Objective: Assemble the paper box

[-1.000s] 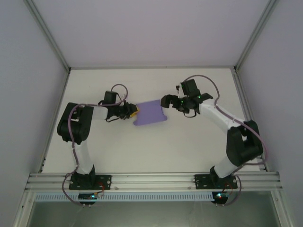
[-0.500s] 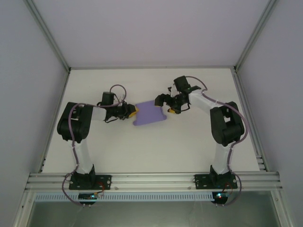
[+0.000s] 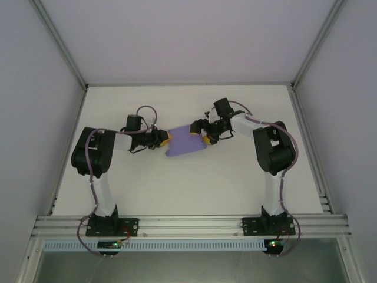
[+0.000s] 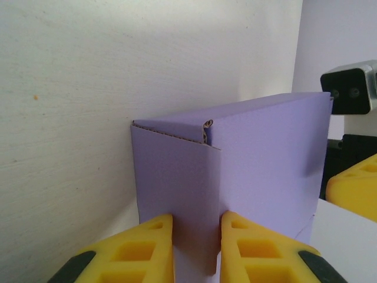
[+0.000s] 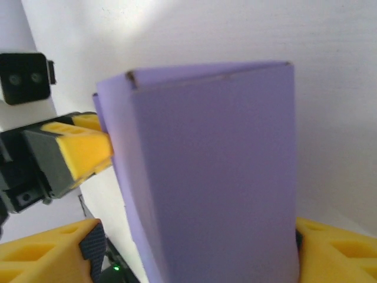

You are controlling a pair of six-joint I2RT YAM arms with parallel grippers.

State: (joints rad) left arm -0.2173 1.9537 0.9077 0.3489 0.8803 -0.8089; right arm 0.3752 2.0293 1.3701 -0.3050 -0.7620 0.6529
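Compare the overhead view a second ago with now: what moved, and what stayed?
The right gripper swung left to the right end of the paper box, its arm folding in; it now straddles the box, open. The left gripper stayed clamped on the box's left edge; the box did not shift.

**Surfaces and finishes**

Box (image 4: 265, 171): lavender card, matt, with smooth faces. The cut edge shows fine corrugated fluting.

Left gripper (image 4: 197, 224): fingers of yellow plastic, matt, moulded with hollow pockets. A dark strip runs along the outer sides.

Right gripper (image 5: 197, 236): same matt yellow plastic.

Table (image 3: 235, 183): white, matt, with a faint grain up close.

Left arm (image 3: 94, 154), right arm (image 3: 272, 150): black and white shells with a slight sheen.

Rail (image 3: 188, 224): bare metal, ribbed, dull shine.
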